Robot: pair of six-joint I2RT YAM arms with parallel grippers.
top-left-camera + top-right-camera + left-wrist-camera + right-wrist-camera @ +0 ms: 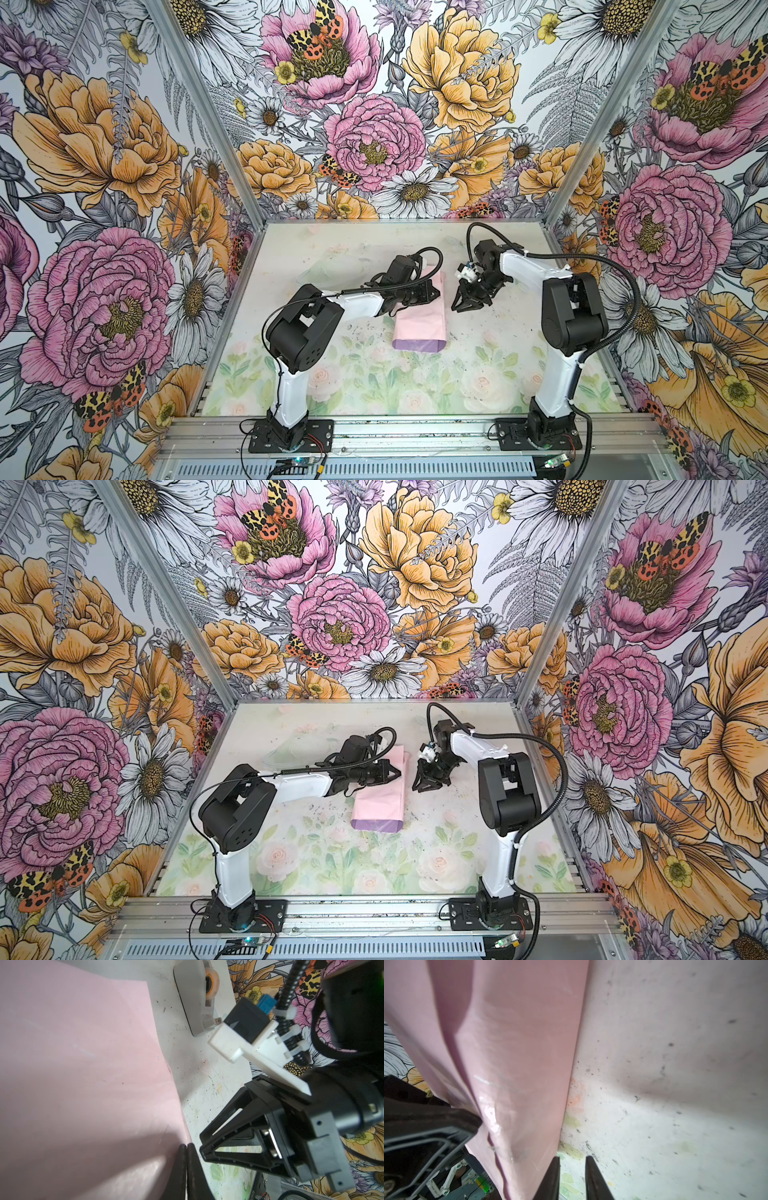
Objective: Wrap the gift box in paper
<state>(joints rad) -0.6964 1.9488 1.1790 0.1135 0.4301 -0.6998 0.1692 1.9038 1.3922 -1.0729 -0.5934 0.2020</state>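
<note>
Mostly pink paper, lilac end

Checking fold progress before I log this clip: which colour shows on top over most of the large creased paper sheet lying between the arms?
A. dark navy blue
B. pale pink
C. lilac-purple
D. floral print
B: in both top views the large creased paper sheet lies folded with its pale pink face up, and lilac-purple shows only along its near end.
</note>
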